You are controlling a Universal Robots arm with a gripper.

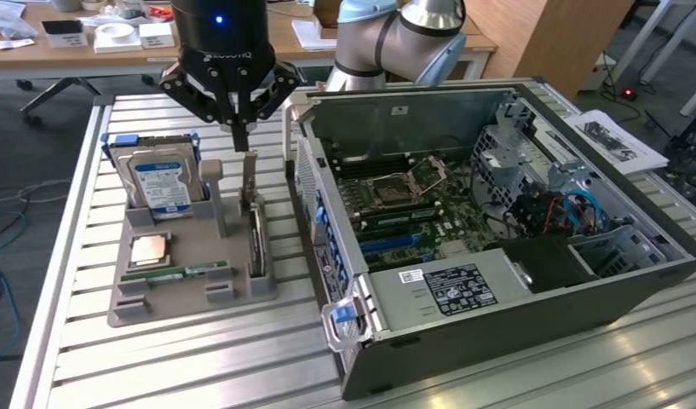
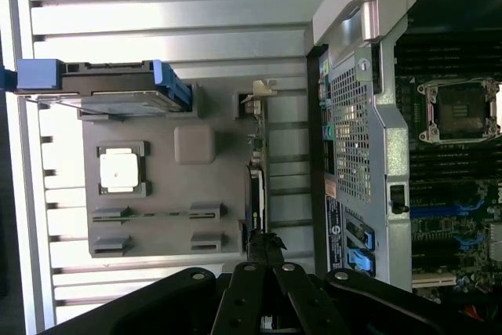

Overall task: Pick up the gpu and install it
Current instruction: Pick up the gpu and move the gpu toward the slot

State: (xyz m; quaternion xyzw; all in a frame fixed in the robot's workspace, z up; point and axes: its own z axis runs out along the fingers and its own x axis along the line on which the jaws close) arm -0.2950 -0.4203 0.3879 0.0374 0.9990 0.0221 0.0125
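Note:
The gpu [image 1: 255, 223] stands on edge in a slot along one side of the grey holder tray [image 1: 177, 294], its pale metal bracket [image 1: 249, 175] rising at the far end. In the wrist view the gpu [image 2: 257, 182] is a thin edge-on strip. My gripper [image 1: 243, 141] hangs high above the card with its fingers drawn together to a point and nothing visible between them. The tips do not touch the card. In the wrist view the gripper [image 2: 265, 242] sits in line with the card's edge. The open computer case [image 1: 501, 213] lies beside the tray with its motherboard [image 1: 411, 204] exposed.
The tray also holds a silver hard drive with a blue label [image 1: 160, 183], a CPU [image 1: 150, 248] and a narrow green RAM stick [image 1: 175, 273]. The case wall [image 1: 313, 187] stands close to the gpu. All of this sits on a slatted metal table [image 1: 132, 366].

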